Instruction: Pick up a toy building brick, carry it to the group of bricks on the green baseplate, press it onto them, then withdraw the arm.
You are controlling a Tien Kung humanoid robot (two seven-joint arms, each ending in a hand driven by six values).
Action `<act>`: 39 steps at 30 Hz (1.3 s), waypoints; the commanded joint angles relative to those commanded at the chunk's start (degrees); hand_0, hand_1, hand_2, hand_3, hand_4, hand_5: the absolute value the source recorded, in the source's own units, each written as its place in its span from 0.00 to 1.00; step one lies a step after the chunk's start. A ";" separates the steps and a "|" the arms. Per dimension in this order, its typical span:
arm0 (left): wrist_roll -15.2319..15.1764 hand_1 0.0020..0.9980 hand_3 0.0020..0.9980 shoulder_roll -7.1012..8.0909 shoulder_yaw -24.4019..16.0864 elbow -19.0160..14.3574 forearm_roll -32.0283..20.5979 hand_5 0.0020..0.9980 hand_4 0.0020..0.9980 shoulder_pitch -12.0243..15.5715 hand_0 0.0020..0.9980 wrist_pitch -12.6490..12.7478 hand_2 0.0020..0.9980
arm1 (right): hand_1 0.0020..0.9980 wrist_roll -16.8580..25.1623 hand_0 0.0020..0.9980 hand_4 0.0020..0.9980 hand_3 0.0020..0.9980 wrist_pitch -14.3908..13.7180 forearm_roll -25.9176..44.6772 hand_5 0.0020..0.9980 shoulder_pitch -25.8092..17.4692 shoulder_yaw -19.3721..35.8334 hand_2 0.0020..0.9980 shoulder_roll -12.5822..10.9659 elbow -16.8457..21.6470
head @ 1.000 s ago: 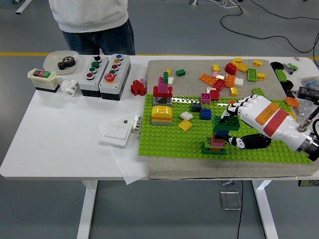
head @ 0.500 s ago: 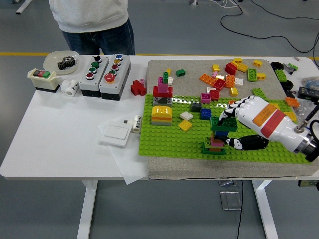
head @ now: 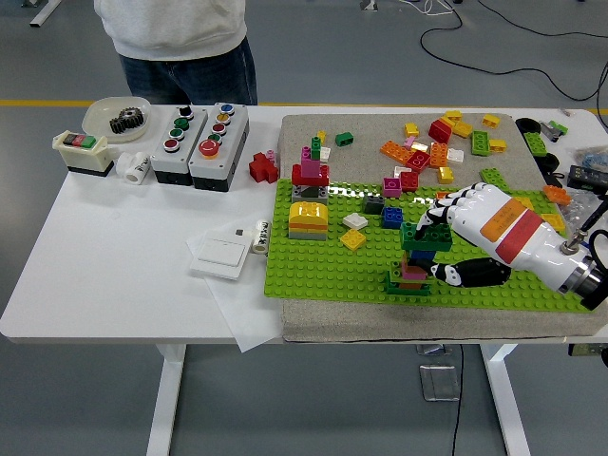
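On the green baseplate (head: 313, 266) stands a small stack of bricks (head: 408, 275) with a green base and pink, orange and blue layers. A dark green brick (head: 424, 238) sits on top of that stack. My right hand (head: 433, 247), white with orange and red bands, comes in from the right and is shut on this dark green brick: fingers (head: 439, 215) over its top, thumb (head: 454, 274) lower beside the stack. Another stack with a red and magenta top (head: 310, 173) and a yellow-orange block (head: 308, 218) stand at the plate's left.
Several loose bricks (head: 432, 152) lie on the grey mat behind the plate. Two button boxes (head: 199, 135), a switch box (head: 84, 152), a bowl with a gear (head: 119, 116) and a white plate (head: 220, 254) lie at the left. A person (head: 176, 38) stands at the far side.
My right hand has shifted slightly left and down with the dark green brick, which now juts out to the right past the stack.
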 joint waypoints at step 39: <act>-0.21 0.51 0.78 -0.06 0.47 0.00 -0.81 0.91 0.79 -0.27 0.38 -0.03 0.61 | 0.46 0.81 0.32 0.71 0.54 -1.84 0.81 0.38 -0.95 1.38 0.53 -0.05 1.86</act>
